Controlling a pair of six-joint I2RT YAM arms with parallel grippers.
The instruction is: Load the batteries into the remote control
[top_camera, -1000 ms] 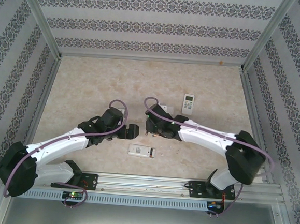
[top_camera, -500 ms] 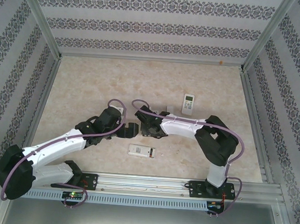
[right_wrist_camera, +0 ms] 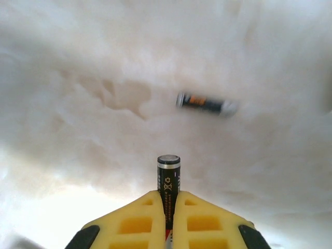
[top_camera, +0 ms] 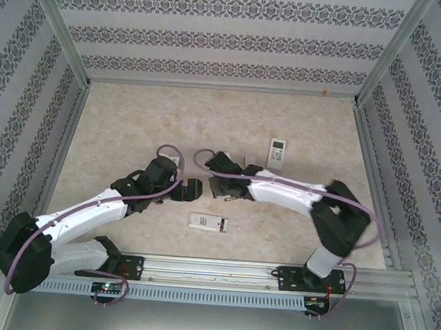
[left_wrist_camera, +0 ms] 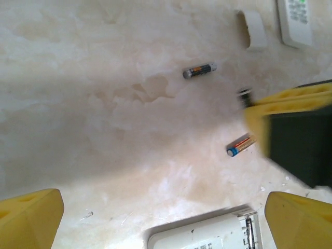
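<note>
Battery (right_wrist_camera: 168,174) upright in right tool (right_wrist_camera: 168,201)

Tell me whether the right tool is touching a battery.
Touching. The right wrist view shows the right tool shut on the battery, with no gap on either side.

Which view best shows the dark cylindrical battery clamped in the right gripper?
Right wrist: the dark cylindrical battery stands sharp, clamped in the right gripper. Left wrist: probably its dark end beside a yellow finger. Top external: too small to tell.
</note>
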